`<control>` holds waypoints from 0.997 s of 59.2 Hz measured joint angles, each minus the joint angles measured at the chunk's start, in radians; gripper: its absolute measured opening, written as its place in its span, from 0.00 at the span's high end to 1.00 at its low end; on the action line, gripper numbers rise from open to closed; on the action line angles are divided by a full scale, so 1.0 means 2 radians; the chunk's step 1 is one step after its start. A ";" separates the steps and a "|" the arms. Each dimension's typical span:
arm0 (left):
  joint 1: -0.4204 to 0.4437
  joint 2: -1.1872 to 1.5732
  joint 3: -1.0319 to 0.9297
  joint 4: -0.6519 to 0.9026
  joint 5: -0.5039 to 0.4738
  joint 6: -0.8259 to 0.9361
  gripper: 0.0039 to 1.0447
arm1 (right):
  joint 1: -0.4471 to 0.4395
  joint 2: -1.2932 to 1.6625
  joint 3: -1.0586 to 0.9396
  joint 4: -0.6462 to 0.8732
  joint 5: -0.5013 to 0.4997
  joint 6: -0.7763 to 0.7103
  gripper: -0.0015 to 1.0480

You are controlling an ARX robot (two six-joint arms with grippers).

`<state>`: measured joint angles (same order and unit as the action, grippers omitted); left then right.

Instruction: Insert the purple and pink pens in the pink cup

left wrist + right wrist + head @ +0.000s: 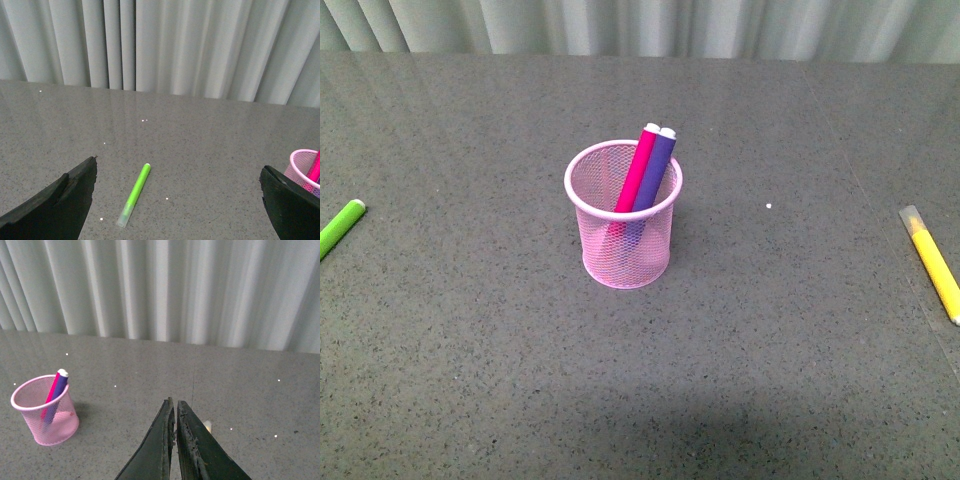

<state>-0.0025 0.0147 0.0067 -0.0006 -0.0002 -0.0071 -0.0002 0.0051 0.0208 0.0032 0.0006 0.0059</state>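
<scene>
The pink cup point(623, 225) stands upright in the middle of the grey table. The pink pen point(638, 170) and the purple pen point(657, 168) stand inside it, leaning side by side against the far rim, white ends up. The cup also shows in the right wrist view point(46, 412) and at the edge of the left wrist view point(304, 167). Neither gripper shows in the front view. My left gripper point(177, 192) is open and empty, above the table. My right gripper point(175, 405) is shut with nothing between its jaws, well apart from the cup.
A green marker point(340, 227) lies at the table's left edge; it also shows between the left jaws in the left wrist view point(134, 194). A yellow marker point(933, 262) lies at the right edge; its tip peeks out behind the right gripper point(207, 426). A curtain hangs behind the table.
</scene>
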 joint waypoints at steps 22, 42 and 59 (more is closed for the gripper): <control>0.000 0.000 0.000 0.000 0.000 0.000 0.07 | 0.000 0.000 0.000 0.000 0.000 -0.001 0.69; 0.000 0.000 0.000 0.000 0.000 0.000 0.07 | 0.000 0.000 0.000 0.000 0.000 -0.001 0.11; 0.000 0.000 0.000 0.000 0.000 0.000 0.07 | 0.000 0.000 0.000 0.000 0.000 -0.001 0.07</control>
<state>-0.0025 0.0147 0.0067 -0.0006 -0.0002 -0.0067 -0.0002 0.0048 0.0208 0.0032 -0.0002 0.0044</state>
